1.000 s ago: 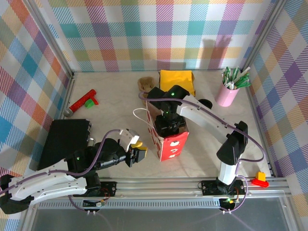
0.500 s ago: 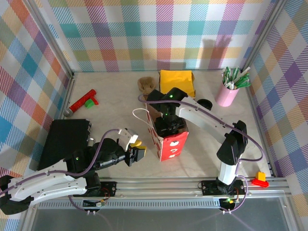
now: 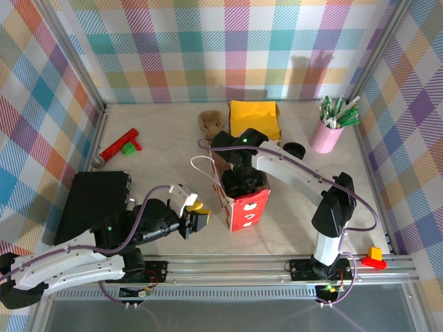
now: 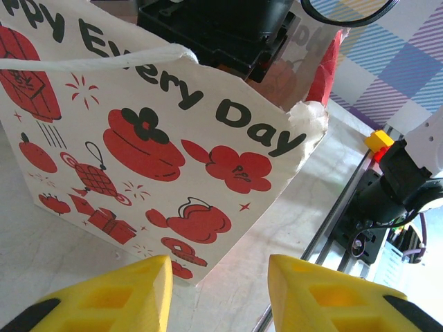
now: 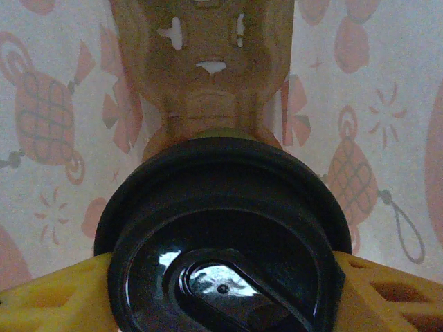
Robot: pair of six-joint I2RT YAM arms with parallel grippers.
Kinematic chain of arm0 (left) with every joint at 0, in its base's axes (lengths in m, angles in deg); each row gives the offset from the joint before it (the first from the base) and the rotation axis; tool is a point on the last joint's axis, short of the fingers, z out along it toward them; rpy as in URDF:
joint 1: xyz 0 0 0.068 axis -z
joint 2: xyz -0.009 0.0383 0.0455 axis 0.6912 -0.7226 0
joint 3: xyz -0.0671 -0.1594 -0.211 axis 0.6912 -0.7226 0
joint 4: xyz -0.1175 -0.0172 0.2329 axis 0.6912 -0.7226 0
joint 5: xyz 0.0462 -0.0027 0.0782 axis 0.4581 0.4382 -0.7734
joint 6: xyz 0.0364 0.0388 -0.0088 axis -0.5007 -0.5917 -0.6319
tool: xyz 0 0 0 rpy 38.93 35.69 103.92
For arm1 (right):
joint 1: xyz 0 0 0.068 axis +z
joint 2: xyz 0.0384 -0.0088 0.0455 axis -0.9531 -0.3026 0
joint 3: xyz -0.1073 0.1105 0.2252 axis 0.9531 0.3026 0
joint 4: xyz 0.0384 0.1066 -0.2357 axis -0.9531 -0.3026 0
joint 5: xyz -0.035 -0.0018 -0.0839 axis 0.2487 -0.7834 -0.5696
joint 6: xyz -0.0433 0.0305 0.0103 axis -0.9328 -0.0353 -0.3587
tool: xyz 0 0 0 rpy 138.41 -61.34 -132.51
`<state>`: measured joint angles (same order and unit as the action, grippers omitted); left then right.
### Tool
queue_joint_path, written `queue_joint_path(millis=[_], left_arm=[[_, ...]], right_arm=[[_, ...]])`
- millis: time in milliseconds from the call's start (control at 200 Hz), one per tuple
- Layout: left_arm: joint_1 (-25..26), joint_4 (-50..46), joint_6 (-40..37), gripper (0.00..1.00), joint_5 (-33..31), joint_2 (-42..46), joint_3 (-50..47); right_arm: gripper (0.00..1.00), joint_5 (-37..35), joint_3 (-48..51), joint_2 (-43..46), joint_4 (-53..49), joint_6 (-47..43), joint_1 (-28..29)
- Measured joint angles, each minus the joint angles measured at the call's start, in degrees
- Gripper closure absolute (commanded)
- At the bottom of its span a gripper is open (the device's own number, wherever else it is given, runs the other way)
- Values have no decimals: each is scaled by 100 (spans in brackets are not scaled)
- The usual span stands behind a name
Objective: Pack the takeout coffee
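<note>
Near edge: red and yellow block [image 3: 374,258] sits on the metal rail [image 3: 228,263], right of the right arm's base; left pincer [image 4: 217,268] hovers well above the table [image 3: 166,162] at near left, yellow fingers [image 4: 118,294] apart, released, gap between them empty; it points at the printed side of the paper bag [image 3: 247,211], near it but not touching; black case [image 3: 93,200] lies flat on the table left of that arm.

Centre: paper bag stands upright, white with red prints, red end panel facing near, white cord handle [image 3: 201,166] looping out to the left; the right arm reaches in from the near right and goes down through the bag's mouth; right pincer [image 5: 221,294] is inside the bag, grasping the takeout coffee [image 5: 221,221]; one yellow finger presses each side of the cup's round black top, sipping tab towards the camera; the bag's print shows through the wall behind; cup body hidden under the top, cannot tell whether it rests on the bag floor.

Far: red tool [image 3: 113,149] with green piece [image 3: 129,146] just beside it at far left; loose black lid [image 3: 295,148] right of the bag; pink cup [image 3: 326,137] of green and white sachets at far right; brown lump [image 3: 208,122] just beside yellow cloth [image 3: 255,117] by the far wall.
</note>
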<state>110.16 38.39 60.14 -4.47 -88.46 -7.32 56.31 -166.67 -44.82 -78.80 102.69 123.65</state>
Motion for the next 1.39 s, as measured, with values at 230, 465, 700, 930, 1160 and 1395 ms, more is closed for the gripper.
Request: queue_joint_path(millis=[230, 465, 700, 930, 1160, 1395], left_arm=[[-7, -2, 0, 59, 0, 0, -2], [-22, 0, 0, 59, -2, 0, -2], [-26, 2, 0, 59, 0, -2, -2], [-26, 4, 0, 59, 0, -22, -2], [-37, 9, 2, 59, -2, -22, -13], [-46, 11, 2, 59, -2, -22, -37]], right_arm=[[41, -2, 39, 0, 44, -96, 0], [41, -7, 105, 4, 111, -127, 0], [42, -7, 238, 87, 221, -129, 0], [42, -7, 297, 131, 258, -127, 0], [43, -9, 297, 144, 243, -125, 7], [43, -37, 260, 164, 170, -122, 31]])
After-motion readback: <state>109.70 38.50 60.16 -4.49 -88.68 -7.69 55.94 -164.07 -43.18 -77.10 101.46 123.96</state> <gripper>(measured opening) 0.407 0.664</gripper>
